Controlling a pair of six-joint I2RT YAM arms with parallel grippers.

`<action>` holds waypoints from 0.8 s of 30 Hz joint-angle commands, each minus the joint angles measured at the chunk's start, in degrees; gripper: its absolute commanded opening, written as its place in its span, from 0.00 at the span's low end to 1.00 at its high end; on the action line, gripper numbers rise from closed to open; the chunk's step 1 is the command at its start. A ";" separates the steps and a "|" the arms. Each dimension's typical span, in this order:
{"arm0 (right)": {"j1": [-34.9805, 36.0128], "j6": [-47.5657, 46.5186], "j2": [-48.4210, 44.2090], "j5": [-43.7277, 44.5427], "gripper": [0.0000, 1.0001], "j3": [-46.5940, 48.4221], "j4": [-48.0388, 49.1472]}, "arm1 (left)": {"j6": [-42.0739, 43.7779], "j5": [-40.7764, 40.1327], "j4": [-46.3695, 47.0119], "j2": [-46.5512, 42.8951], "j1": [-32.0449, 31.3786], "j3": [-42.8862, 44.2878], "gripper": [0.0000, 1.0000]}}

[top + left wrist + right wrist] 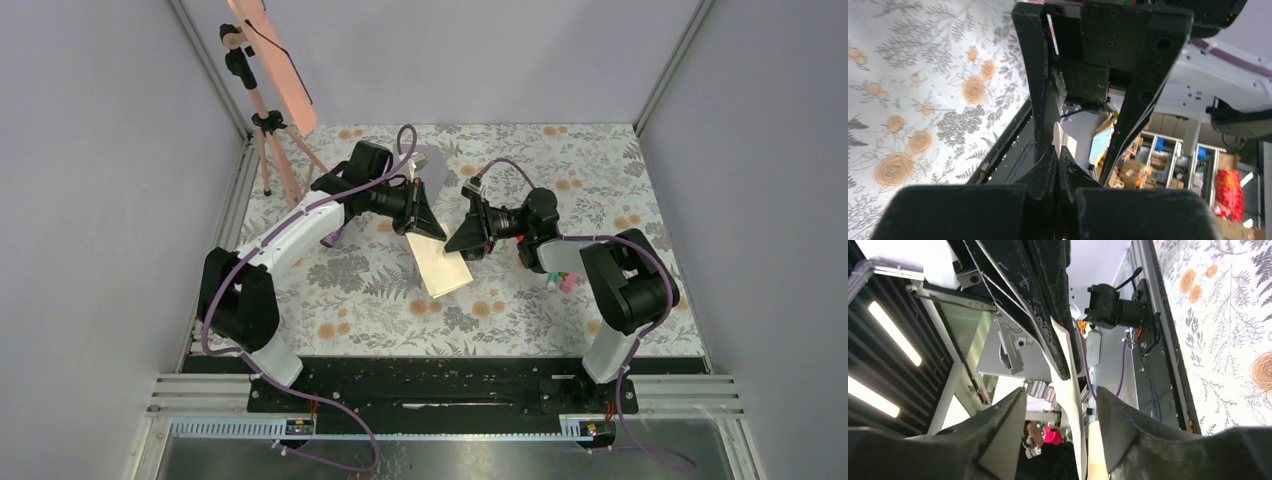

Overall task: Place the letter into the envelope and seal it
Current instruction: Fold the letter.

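1. The letter (440, 265) is held tilted over the middle of the flowered table (560, 170), between the two grippers
2. The left gripper (1058, 160) is closed tight on the edge of the letter
3. The right gripper (1060, 395) has its fingers apart, one on each side of the sheet
4. The envelope (436, 158) lies farther back, partly hidden behind the left gripper

The table (590, 170) is white, printed all over with grey ferns and orange blossoms. The letter (441, 266) is plain cream. The left arm (290, 226) is white, trailed by a purple cable (377, 174). The tripod (268, 135) is peach.
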 commanded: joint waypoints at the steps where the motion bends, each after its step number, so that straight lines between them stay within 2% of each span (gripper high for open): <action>1: -0.24 -14.67 -5.19 5.90 0.64 -0.14 -13.92 | -0.75 -6.39 -0.31 -1.73 1.48 3.37 0.00; 4: -0.02 -41.53 -11.97 17.18 0.70 4.22 -50.09 | -0.23 -10.43 -3.18 -1.75 2.29 3.52 0.00; 6: 0.21 -53.35 -14.26 24.04 0.74 8.32 -68.10 | -0.29 -12.23 -4.30 -1.39 2.58 3.54 0.00; 8: 0.20 -58.29 -15.31 27.47 0.76 10.84 -74.36 | -0.74 -13.94 -4.82 -1.12 2.62 3.65 0.00; 11: 0.23 -60.47 -17.68 32.02 0.77 11.45 -78.81 | -2.30 -16.24 -5.18 -0.76 2.63 3.69 0.00; 16: 2.60 -65.07 -27.67 50.89 0.79 10.12 -86.07 | -8.31 -21.70 -5.18 -1.04 2.61 2.95 0.00; 20: 10.22 -71.38 -33.40 66.48 0.87 12.55 -93.65 | -13.83 -26.05 -6.21 -1.10 2.21 4.23 0.00; 24: 17.72 -74.17 -33.97 78.20 0.91 15.29 -98.72 | -15.77 -32.89 -12.32 -0.75 1.27 8.93 0.00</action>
